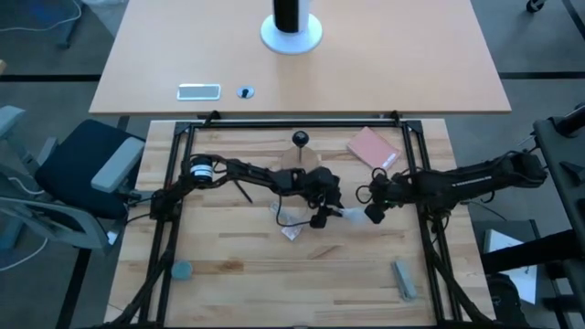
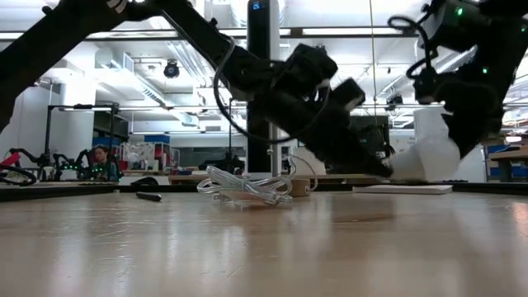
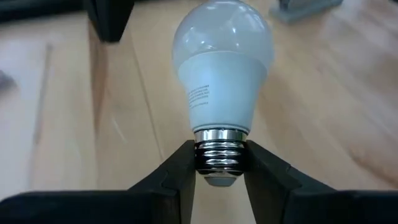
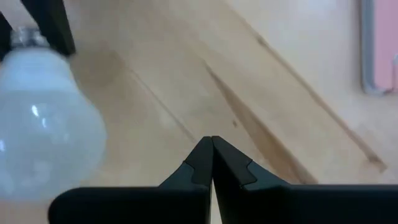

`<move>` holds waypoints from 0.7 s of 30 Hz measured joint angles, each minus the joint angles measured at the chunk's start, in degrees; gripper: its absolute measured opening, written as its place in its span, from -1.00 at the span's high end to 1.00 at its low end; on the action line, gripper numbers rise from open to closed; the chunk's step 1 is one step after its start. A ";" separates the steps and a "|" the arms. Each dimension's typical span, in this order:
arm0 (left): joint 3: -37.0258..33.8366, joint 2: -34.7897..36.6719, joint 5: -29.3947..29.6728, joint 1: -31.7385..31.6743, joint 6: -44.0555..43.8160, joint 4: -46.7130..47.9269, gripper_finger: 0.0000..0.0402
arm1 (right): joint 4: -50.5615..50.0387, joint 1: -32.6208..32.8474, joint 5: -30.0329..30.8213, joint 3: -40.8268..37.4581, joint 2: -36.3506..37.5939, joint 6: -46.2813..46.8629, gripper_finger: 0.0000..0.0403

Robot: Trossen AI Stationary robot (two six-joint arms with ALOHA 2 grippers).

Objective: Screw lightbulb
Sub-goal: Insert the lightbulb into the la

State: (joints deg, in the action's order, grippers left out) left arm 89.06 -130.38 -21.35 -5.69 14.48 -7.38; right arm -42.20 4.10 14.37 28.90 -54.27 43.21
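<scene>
The white frosted lightbulb (image 1: 352, 214) lies level between my two grippers near the table's middle. It also shows in the low view (image 2: 425, 157) and the right wrist view (image 4: 46, 130). My left gripper (image 1: 331, 215) is shut on its silvery screw base. My right gripper (image 1: 373, 213) is shut and empty just right of the globe; its fingertips (image 4: 211, 146) stand apart from the bulb. The black ball-shaped socket (image 1: 300, 140) stands on its wooden base farther back. My left gripper pinches the bulb's silvery screw base (image 3: 221, 142) between its two fingers (image 3: 180, 171), one on each side of the threads. The fingers come from the table's left. The globe (image 3: 224, 37) sticks out beyond them toward the right; I cannot tell whether it is clear of the table.
A clear plastic packet (image 1: 291, 224) lies just near of the left gripper and shows in the low view (image 2: 247, 188). A pink flat object (image 1: 372, 148) lies at the back right, a grey piece (image 1: 404, 279) at the near right, a teal piece (image 1: 183, 270) at the near left.
</scene>
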 joint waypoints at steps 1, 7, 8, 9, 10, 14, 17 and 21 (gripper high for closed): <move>0.00 0.52 0.01 0.00 0.10 -0.09 0.49 | 0.02 0.00 0.61 0.20 1.20 0.01 1.00; -1.85 4.99 1.92 0.00 0.42 -5.90 0.50 | -0.07 0.02 5.05 1.27 8.82 -1.11 1.00; -2.44 5.67 2.96 0.01 0.42 -7.58 0.50 | -0.06 0.02 5.83 1.37 9.99 -1.56 1.00; -3.06 6.36 4.19 0.02 0.42 -9.20 0.50 | -0.01 0.02 6.73 1.47 11.14 -1.96 1.00; -3.82 6.92 4.90 0.02 0.42 -10.68 0.50 | -0.01 0.02 7.55 1.49 12.24 -2.39 1.00; -8.10 10.03 6.10 -0.03 -0.27 -18.39 0.50 | 0.19 0.02 11.29 1.49 15.31 -3.79 1.00; -12.21 13.36 8.31 0.08 -0.63 -23.35 0.50 | 0.50 0.01 13.38 1.44 16.91 -4.75 1.00; -17.52 18.67 10.29 0.08 -0.66 -28.85 0.50 | 0.90 0.02 15.22 1.30 17.52 -6.79 1.00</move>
State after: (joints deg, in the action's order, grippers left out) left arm 71.53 -111.71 -11.05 -5.61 13.82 -36.24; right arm -41.30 4.12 29.59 30.20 -36.75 36.42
